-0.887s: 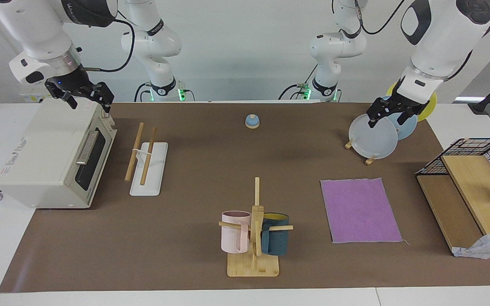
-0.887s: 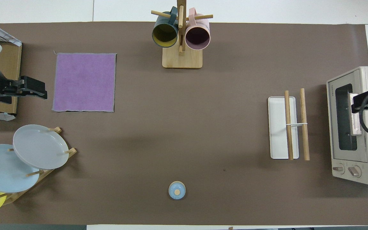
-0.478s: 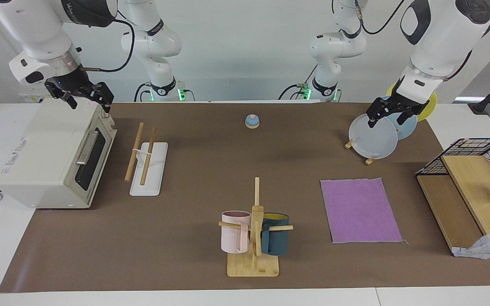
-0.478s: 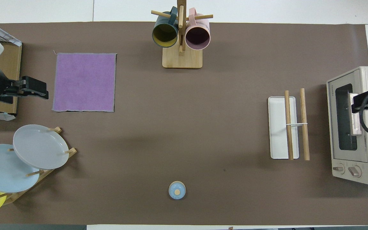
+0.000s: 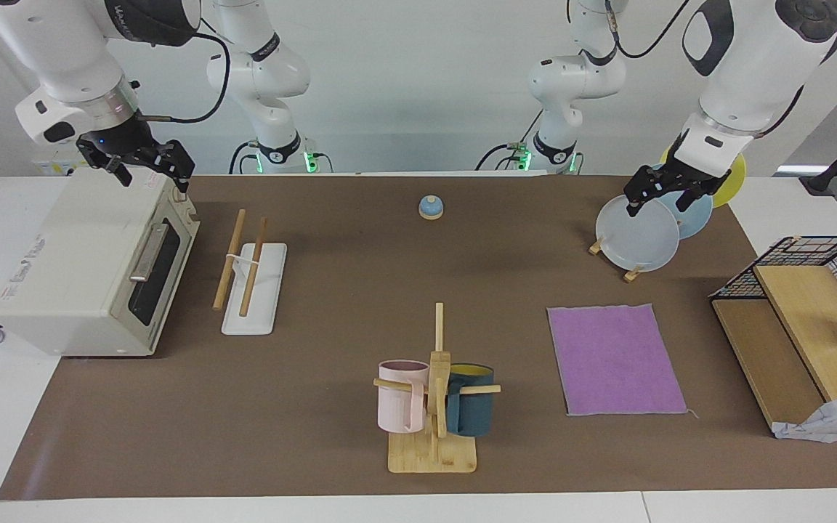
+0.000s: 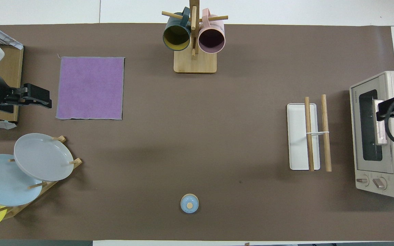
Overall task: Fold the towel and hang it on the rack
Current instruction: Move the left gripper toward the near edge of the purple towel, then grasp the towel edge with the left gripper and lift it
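The purple towel (image 5: 616,359) lies flat and unfolded on the brown mat toward the left arm's end; it also shows in the overhead view (image 6: 90,87). The rack (image 5: 228,260), two slanted wood rods on a white base, stands beside the toaster oven toward the right arm's end; it also shows in the overhead view (image 6: 308,133). My left gripper (image 5: 660,197) (image 6: 37,97) is open and empty, raised over the mat between the plate stand and the towel, clear of the towel. My right gripper (image 5: 153,168) is open and empty, raised over the toaster oven (image 6: 390,108).
A toaster oven (image 5: 77,269) stands at the right arm's end. A mug tree (image 5: 434,392) with two mugs stands farthest from the robots, mid-table. Plates on a stand (image 5: 636,236), a blue bell (image 5: 430,208), and a wooden shelf with wire basket (image 5: 789,341) and white cloth (image 5: 825,423) are also here.
The left gripper has shifted very slightly above the plates. The towel, the rack and the right arm have not moved.
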`<state>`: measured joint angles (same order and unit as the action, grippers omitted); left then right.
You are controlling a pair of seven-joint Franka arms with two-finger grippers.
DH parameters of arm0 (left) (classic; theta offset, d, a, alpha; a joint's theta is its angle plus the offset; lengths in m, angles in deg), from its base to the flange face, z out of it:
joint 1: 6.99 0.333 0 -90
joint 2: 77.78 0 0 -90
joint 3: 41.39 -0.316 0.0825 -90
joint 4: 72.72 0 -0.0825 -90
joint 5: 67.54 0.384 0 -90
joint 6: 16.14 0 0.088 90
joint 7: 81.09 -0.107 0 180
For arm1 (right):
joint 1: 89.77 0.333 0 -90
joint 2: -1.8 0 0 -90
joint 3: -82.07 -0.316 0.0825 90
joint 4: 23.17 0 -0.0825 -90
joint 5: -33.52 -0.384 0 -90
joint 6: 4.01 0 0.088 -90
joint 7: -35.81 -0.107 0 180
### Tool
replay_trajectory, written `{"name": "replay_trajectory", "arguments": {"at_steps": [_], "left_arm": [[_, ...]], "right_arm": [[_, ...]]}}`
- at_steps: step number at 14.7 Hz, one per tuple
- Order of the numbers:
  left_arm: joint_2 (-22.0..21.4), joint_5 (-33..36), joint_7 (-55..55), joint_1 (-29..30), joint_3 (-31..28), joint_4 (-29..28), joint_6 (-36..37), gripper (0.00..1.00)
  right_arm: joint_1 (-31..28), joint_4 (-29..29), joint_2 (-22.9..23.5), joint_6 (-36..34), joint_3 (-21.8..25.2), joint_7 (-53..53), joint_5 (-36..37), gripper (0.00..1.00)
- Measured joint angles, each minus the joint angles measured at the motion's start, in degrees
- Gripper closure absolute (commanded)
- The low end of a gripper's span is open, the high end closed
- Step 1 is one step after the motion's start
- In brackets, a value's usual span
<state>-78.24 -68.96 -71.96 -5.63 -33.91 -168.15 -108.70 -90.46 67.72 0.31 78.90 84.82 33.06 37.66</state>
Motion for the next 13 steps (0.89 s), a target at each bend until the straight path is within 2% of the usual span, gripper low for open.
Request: {"name": "replay_trajectory", "arguments": {"at_steps": [3, 6, 9, 13], "left_arm": [[-0.2, 0.0, -2.2, 2.0, -0.2, -7.0, -8.8, 0.00], [2.1, 0.0, -7.6, 4.8, -0.3, -13.2, -18.0, 0.00], [7.7, 0.0, -9.6, 7.6, -0.5, -17.6, -28.8, 0.00], [15.6, 0.0, -9.8, 8.9, -0.5, -18.3, -37.6, 0.06]], "right_arm": [[0.0, 0.0, 0.0, 0.0, 0.0, 0.0, 0.0, 0.00], [0.0, 0.0, 0.0, 0.0, 0.0, 0.0, 0.0, 0.00], [0.0, 0.0, 0.0, 0.0, 0.0, 0.0, 0.0, 0.00], [0.0, 0.0, 0.0, 0.0, 0.0, 0.0, 0.0, 0.00]]}}
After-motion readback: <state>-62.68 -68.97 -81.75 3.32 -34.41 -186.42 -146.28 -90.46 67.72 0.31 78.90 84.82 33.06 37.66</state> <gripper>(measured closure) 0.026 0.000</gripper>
